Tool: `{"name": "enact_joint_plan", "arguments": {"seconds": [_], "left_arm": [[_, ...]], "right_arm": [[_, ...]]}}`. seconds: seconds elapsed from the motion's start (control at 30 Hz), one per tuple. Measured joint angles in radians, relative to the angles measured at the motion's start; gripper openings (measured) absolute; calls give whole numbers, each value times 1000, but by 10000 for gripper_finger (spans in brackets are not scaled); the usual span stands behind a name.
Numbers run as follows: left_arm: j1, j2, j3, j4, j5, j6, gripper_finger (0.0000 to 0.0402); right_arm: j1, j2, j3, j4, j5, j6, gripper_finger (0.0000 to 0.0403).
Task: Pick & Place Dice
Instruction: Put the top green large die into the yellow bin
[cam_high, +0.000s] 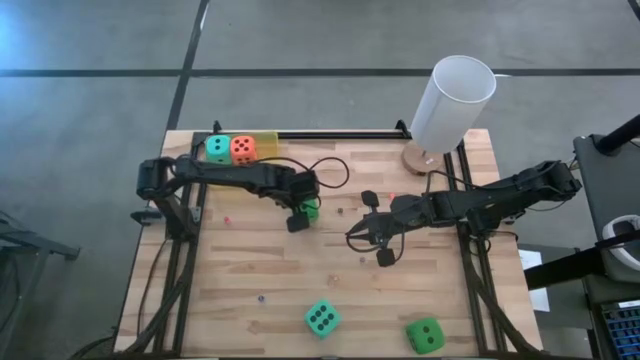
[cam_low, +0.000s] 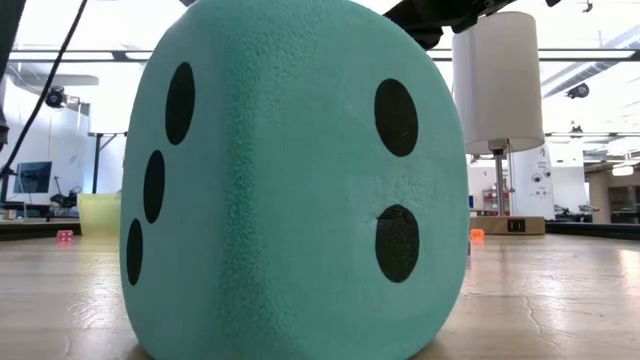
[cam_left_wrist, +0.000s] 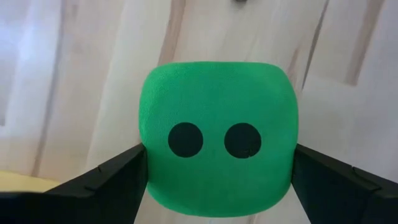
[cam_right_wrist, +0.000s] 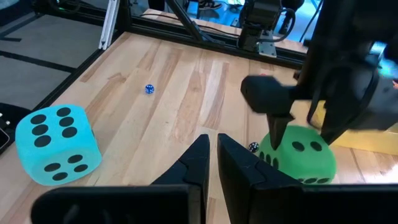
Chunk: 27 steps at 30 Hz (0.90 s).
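1. I am watching the left claw (cam_high: 303, 212) straddling a bright green die (cam_left_wrist: 217, 146) near the middle of the bench (cam_high: 250, 270). Its fingers (cam_left_wrist: 106, 186) are standing wide apart on either side of the cube. From the left wrist view I cannot tell whether the pads are actually touching the foam.
2. I am judging the risk as a squeezed-out or tipped die. The foam looks soft, so a closing grip sitting low on the rounded sides could pop it free.
3. The right claw (cam_right_wrist: 211, 163) is hovering close by with its fingers nearly together. I am worrying about the two arms brushing, since the right wrist view shows the left arm just ahead of it.
4. A teal die (cam_high: 217, 148) and the orange-red die (cam_high: 242, 149) are already lying in the yellow tray (cam_high: 266, 141) at the far left. Another teal die (cam_high: 321, 318) and a second green die (cam_high: 424, 335) are waiting at the near edge.
5. The low view is almost filled by the teal die (cam_low: 290, 180), so it is hiding the left claw and the grasp itself.
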<state>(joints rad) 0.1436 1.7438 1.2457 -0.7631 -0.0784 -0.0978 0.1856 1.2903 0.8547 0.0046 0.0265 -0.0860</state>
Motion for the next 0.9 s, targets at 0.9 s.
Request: {"name": "enact_joint_plan", "arguments": {"seconds": [0.9], "left_arm": [[162,-283,2,-163,-212,-135,357]], "right_arm": [[0,0,0,1,0,0,28]]}}
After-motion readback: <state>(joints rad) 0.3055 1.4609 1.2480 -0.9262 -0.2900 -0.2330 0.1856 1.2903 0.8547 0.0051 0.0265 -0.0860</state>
